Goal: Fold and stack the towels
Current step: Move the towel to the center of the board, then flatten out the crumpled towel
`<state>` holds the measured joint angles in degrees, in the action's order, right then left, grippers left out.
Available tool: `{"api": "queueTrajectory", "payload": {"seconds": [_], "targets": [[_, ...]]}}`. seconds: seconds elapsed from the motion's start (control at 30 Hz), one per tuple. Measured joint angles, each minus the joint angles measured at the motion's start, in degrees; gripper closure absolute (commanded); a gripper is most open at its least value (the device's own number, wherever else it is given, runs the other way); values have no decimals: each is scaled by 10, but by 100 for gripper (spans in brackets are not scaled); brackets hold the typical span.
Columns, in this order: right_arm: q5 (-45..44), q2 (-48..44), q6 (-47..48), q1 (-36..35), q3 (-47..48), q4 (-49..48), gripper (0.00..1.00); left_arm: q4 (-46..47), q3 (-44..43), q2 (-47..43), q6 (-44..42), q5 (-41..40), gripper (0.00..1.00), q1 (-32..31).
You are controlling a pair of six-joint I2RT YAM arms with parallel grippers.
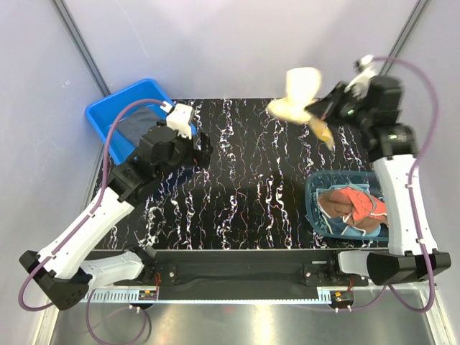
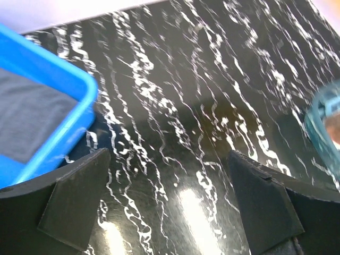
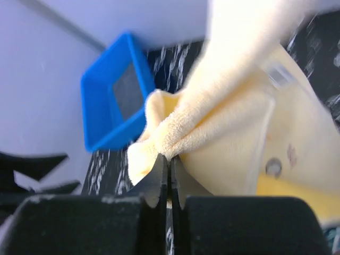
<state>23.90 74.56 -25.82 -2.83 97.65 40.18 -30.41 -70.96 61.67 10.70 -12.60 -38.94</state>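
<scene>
Pinching a soft yellow cloth towel (image 1: 298,90) aloft over the black marbled bench (image 1: 244,165), the right end effector (image 3: 169,159) likely must next lay it flat for folding.

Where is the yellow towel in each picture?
Top external: the soft yellow cloth towel hangs upper right of centre.
Left wrist: not in it.
Right wrist: it fills the centre and right, pinched in the right end effector.
Shared landmark: the blue plastic tub, on the left in all three.
</scene>
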Motion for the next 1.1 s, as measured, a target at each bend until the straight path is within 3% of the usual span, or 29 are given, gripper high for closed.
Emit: {"api": "queueTrajectory", "payload": {"seconds": [0.03,0.13,0.17,0.23,0.37,0.47,0.63,0.87,1.1], "targets": [[9,-5,-2,-21,-40,-21,96,-2,-5,1,2,-9,2,1],[23,-9,-9,-70,-188,-64,76,-10,-8,-1,5,-29,6,7],[25,-5,-13,-88,-244,-78,64,-12,-3,-3,7,-32,6,11],[31,20,-13,-125,-354,-99,56,-13,12,-9,11,-34,7,15],[26,82,6,-204,-414,-64,48,-28,53,-10,25,-30,10,20],[-7,90,19,-216,-392,-39,44,-36,66,16,39,-15,13,20],[-97,125,39,-211,-277,-64,44,-23,66,106,64,20,15,21],[-149,336,115,-203,-92,-97,46,3,32,248,76,45,23,24],[-133,485,167,-155,-6,-63,46,66,16,340,78,97,32,28]]}}
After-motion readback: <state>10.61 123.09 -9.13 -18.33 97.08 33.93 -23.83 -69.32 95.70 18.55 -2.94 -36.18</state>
